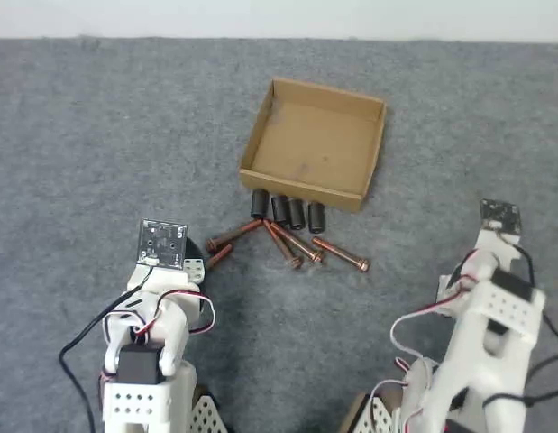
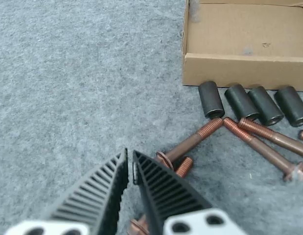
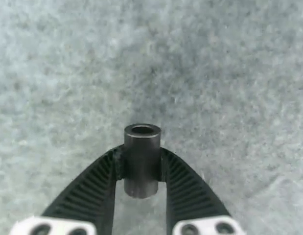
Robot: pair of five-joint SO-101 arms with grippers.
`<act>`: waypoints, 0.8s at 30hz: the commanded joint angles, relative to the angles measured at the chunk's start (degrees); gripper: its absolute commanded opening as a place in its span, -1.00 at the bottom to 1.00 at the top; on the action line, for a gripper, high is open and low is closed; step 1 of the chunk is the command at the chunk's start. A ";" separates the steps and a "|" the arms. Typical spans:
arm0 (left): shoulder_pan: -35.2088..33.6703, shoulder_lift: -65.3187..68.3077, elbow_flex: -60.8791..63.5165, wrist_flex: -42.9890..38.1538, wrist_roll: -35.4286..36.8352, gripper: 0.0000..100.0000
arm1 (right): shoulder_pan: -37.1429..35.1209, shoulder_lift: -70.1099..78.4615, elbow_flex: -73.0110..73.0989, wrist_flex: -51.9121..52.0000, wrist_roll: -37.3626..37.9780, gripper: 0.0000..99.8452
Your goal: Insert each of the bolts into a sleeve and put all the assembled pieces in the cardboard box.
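Progress: I find no step of the assembly completed. The cardboard box holds nothing. I count five bolts lying loose in a fan on the grey carpet just in front of the box, none of them inside a sleeve. Four sleeves lie in a row between the bolts and the box's front wall, close beside it, each on its side.

By my judgement the one step in hand is the pick of a fifth sleeve. All five insertions and all five placements are left to do.

Right gripper: the jaws are clamped on the held sleeve, one ribbed pad on each flank. In the right wrist view its open bore faces the camera and clear carpet lies behind it. In the high view this arm stands well apart from the parts, off to the right of the box.

Left gripper: the jaws are nearly together, with only a thin slit between the pads, and I see nothing held in that slit. The tips hover at the left end of the bolt fan. A short bolt runs under one finger; I cannot tell whether the finger touches it
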 commanded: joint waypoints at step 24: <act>0.79 28.92 -37.32 3.25 -4.84 -0.97 | 1.19 -6.11 6.24 -7.78 -0.18 -0.99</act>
